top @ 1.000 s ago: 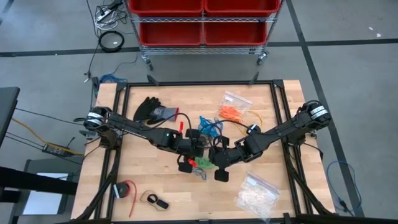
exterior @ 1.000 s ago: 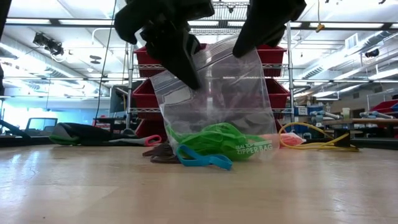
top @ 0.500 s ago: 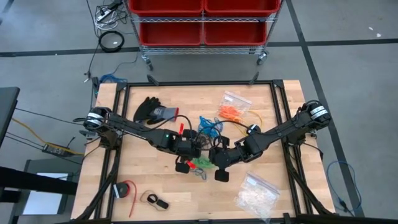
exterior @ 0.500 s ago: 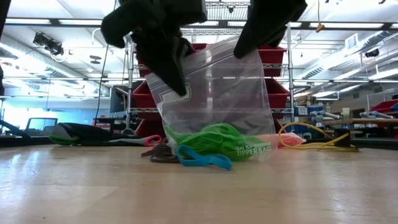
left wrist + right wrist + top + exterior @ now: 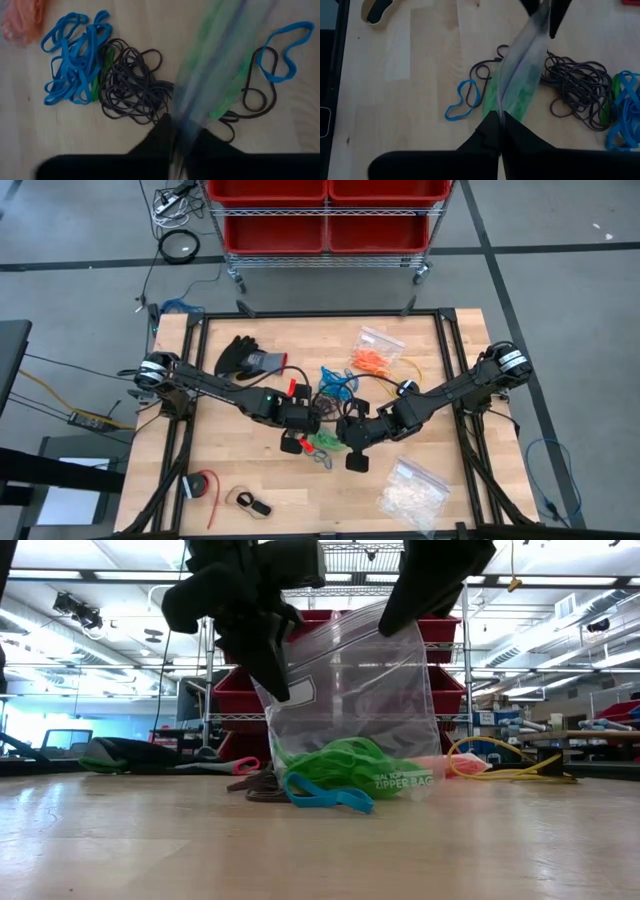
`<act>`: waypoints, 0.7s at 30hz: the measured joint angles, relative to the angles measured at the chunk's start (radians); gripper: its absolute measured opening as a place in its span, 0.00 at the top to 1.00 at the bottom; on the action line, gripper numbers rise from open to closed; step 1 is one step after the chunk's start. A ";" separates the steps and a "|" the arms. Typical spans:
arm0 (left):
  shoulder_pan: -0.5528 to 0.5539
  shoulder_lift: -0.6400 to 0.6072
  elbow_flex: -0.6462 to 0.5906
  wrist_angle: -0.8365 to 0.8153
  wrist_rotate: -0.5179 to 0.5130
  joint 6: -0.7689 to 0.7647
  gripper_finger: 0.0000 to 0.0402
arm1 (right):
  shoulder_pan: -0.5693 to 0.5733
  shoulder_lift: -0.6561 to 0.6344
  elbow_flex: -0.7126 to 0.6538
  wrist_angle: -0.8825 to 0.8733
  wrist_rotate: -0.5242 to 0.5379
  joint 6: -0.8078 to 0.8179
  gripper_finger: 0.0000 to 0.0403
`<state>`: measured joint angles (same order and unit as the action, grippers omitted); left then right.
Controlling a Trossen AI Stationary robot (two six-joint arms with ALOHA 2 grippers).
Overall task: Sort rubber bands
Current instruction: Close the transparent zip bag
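Both grippers are hanging onto the same clear zip bag [image 5: 350, 705] mid-frame in the low view, holding it upright on the wood. The left gripper [image 5: 272, 660] is pinching the bag's top edge on the left side of that frame, fingers pressed together on the plastic, and the left wrist view is showing the same thing: two dark fingers [image 5: 155, 142] meeting right on the bag's rim. The right gripper [image 5: 425, 590] is doing the same at the upper right of the low frame, fingers clamped tight on the other end of the rim.

Inside the bag, green rubber bands [image 5: 335, 765] are sitting bunched at the bottom. A blue band [image 5: 325, 795] is lying on the table [image 5: 320, 850] just in front of the bag, touching a dark band [image 5: 260, 785] beside it.

In the left wrist view, a tangle of black bands [image 5: 132, 82] is sitting centre-left, with a blue pile [image 5: 72, 57] right against it further left and a bit of orange [image 5: 22, 17] peeking in at the upper left corner.

From above, a bag of orange bands [image 5: 375, 355] is lying upper right of centre, a black glove [image 5: 245, 358] upper left, and a bag of whitish pieces [image 5: 412, 492] lower right.
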<state>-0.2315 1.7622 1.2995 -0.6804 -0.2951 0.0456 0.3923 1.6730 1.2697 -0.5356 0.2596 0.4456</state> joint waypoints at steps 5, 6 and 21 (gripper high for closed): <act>-0.001 0.000 0.000 -0.013 0.037 0.000 0.99 | 0.000 0.000 0.000 -0.004 -0.001 0.001 1.00; -0.001 0.000 -0.002 -0.016 0.052 -0.008 0.99 | 0.000 0.000 0.000 -0.004 -0.001 0.001 1.00; 0.002 -0.071 -0.050 -0.039 0.026 -0.045 0.89 | 0.006 0.001 0.000 -0.028 0.007 0.006 1.00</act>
<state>-0.2291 1.6917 1.2499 -0.7196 -0.2689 0.0006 0.3981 1.6737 1.2697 -0.5631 0.2668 0.4515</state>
